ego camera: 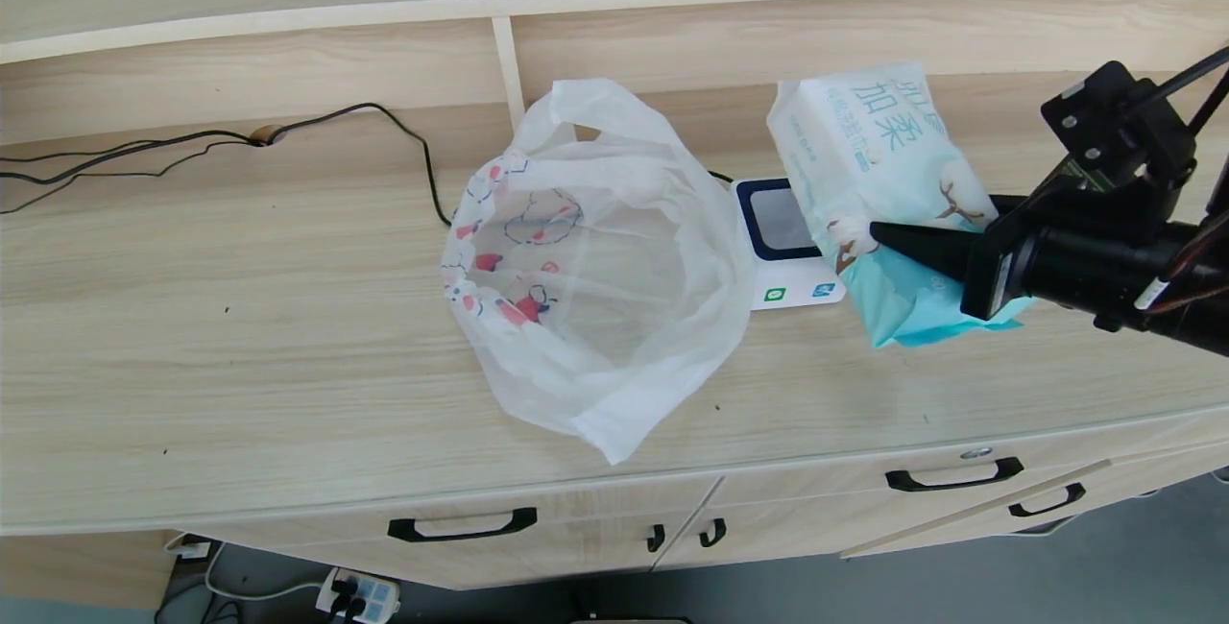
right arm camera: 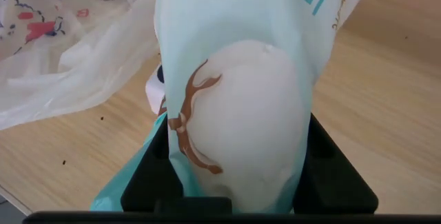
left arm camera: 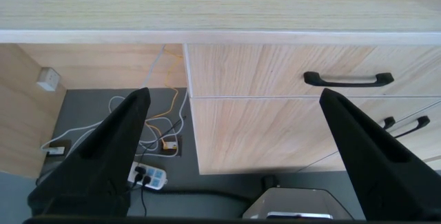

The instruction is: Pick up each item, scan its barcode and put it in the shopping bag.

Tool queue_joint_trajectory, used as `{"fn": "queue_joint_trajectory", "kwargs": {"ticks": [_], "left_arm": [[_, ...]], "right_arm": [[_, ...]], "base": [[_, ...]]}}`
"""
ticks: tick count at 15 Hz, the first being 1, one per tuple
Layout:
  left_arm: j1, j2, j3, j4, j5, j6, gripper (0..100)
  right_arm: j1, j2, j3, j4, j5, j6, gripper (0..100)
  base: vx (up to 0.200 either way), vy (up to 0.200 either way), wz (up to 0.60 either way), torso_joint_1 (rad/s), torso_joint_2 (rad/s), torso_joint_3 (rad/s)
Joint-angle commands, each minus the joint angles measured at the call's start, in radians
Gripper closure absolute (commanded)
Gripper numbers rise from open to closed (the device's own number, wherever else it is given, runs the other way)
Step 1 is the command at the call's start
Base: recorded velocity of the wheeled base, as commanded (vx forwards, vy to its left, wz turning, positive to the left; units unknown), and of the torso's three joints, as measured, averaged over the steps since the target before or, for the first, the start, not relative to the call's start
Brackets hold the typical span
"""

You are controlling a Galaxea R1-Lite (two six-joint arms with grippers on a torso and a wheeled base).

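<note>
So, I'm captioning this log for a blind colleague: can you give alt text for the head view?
The right gripper holds a pale blue tissue pack over a white scanner on a wooden counter; an open white shopping bag sits beside the scanner.

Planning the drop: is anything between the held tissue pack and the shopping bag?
Nothing visible: the blue-and-white tissue pack in the right gripper hangs over the white scanner, beside the open translucent plastic shopping bag.

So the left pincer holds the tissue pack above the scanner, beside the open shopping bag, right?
No, the right pincer holds the tissue pack above the scanner, beside the open shopping bag; the head view shows it.
</note>
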Motion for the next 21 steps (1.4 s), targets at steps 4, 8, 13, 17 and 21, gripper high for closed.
{"fn": "queue_joint_trajectory", "kwargs": {"ticks": [4, 8, 13, 17, 21], "left_arm": [[0.0, 0.0, 0.0, 0.001, 0.0, -0.002, 0], [0.0, 0.0, 0.0, 0.003, 0.0, 0.0, 0], [0.0, 0.0, 0.0, 0.003, 0.0, -0.003, 0], [0.001, 0.0, 0.0, 0.001, 0.0, -0.011, 0], [0.0, 0.0, 0.0, 0.001, 0.0, -0.011, 0]], "right_arm": [[0.006, -0.102, 0.02, -0.056, 0.004, 0.011, 100], [0.006, -0.214, 0.06, -0.002, -0.003, 0.033, 100], [0.005, -0.26, 0.045, 0.018, -0.003, 0.086, 100], [0.057, -0.266, 0.063, 0.018, -0.019, 0.171, 100], [0.158, -0.145, 0.06, -0.008, -0.023, 0.26, 100]], "base": [[0.0, 0.0, 0.0, 0.0, 0.0, 0.0], [0.0, 0.0, 0.0, 0.0, 0.0, 0.0], [0.0, 0.0, 0.6, 0.0, 0.0, 0.002], [0.0, 0.0, 0.6, 0.007, 0.0, -0.001], [0.0, 0.0, 0.0, 0.0, 0.0, 0.0]]}}
